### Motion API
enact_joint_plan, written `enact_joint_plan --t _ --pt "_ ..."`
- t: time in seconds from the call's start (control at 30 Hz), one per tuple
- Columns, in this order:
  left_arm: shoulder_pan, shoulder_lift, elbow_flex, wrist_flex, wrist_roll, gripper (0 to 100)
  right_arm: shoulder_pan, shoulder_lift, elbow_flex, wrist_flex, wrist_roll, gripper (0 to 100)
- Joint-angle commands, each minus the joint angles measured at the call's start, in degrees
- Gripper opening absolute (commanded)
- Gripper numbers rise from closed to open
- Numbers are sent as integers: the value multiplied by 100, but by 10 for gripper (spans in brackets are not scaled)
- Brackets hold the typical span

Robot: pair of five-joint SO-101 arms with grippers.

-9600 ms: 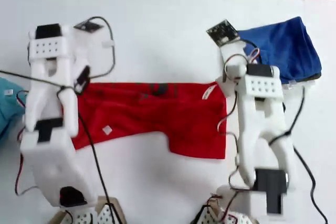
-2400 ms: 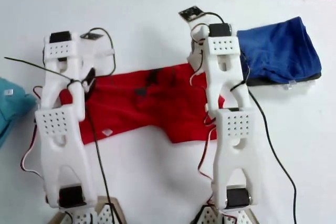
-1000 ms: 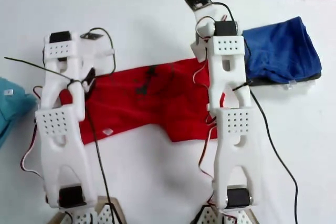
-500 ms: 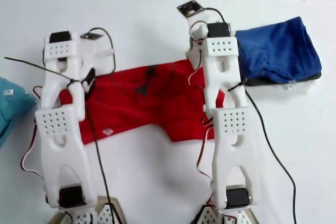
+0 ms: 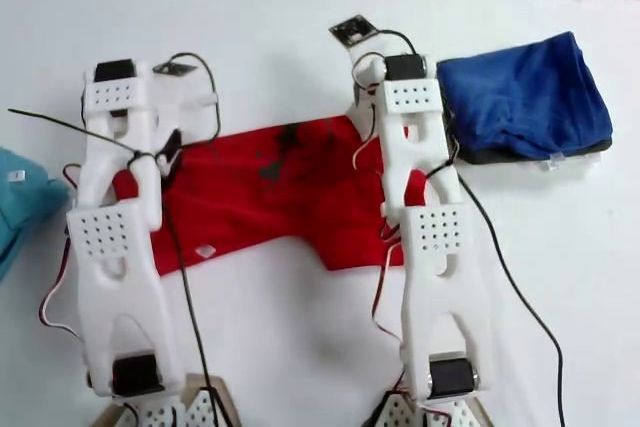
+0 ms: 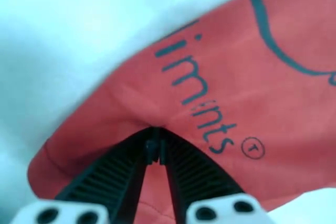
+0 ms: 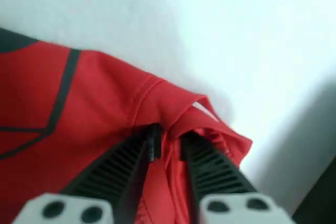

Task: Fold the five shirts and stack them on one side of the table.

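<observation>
Right wrist view: shirt (image 7: 79, 108) in claw (image 7: 170, 141)

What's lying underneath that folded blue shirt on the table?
A thin dark strip peeks out along the near edge of the blue shirt. It may be another folded shirt; the blue one covers the rest.

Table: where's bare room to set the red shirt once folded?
Bare table along the far edge beyond the red shirt, and the right corner nearside of the blue shirt. Crowded mid-table: left arm and right arm over the red shirt.
</observation>
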Motion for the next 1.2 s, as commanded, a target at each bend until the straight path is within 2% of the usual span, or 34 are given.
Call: enact_joint_plan --t 0.0,0.53,0.73,0.83,0.97,1.17 --pt "-229 114 -48 -26 0 26 119 -198 -97 -268 -53 22" --pt "-229 114 -48 -26 0 26 567 -523 -97 -497 0 19" --pt "-229 114 -48 -26 0 26 418 -576 -132 -312 -70 21" --pt "-229 114 -48 -26 0 26 233 -699 -264 22 -563 29" --pt "-229 114 -48 -26 0 26 48 -866 -554 233 -1064 121" --pt "-229 114 -48 -26 0 26 -171 -743 -475 400 -1134 137"
